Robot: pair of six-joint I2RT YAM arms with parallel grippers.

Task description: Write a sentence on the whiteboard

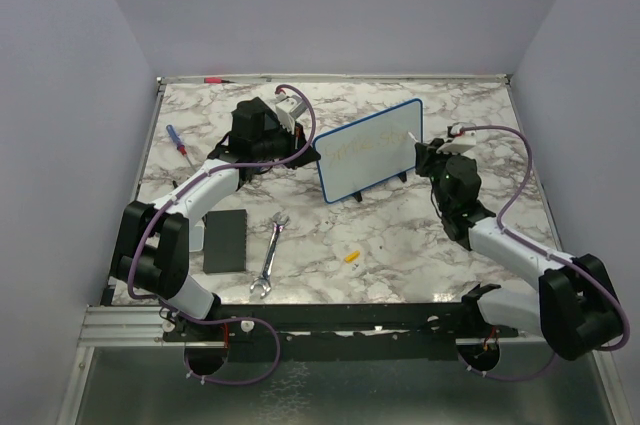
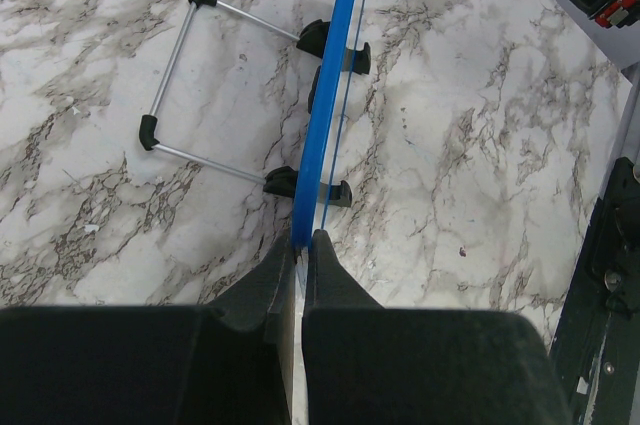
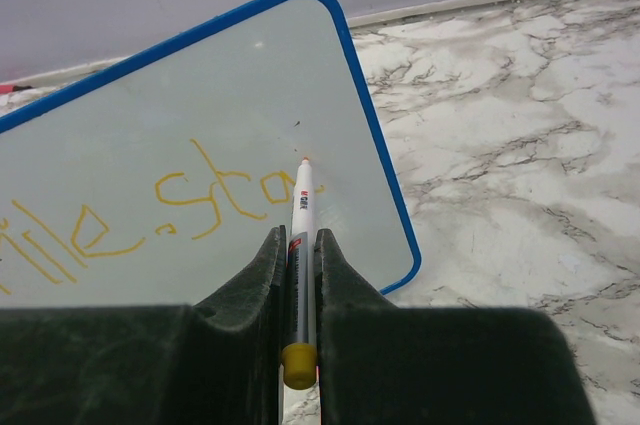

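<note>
The whiteboard (image 1: 368,151) stands upright on its black feet mid-table, blue-framed. Yellow handwriting, the sentence (image 3: 150,210), runs across its white face (image 3: 180,125). My left gripper (image 1: 300,141) is shut on the board's left edge; in the left wrist view the blue frame (image 2: 325,115) runs edge-on out of the closed fingers (image 2: 275,280). My right gripper (image 3: 297,240) is shut on a white marker (image 3: 301,210) with a yellow end cap. The marker's tip touches the board just right of the last yellow letters. In the top view the right gripper (image 1: 425,157) sits at the board's right edge.
A wrench (image 1: 270,255) and a black pad (image 1: 225,240) lie near the left arm. A small yellow cap (image 1: 351,256) rests in front of the board. A blue-handled screwdriver (image 1: 176,139) lies at far left. The board's wire stand (image 2: 190,75) extends behind it.
</note>
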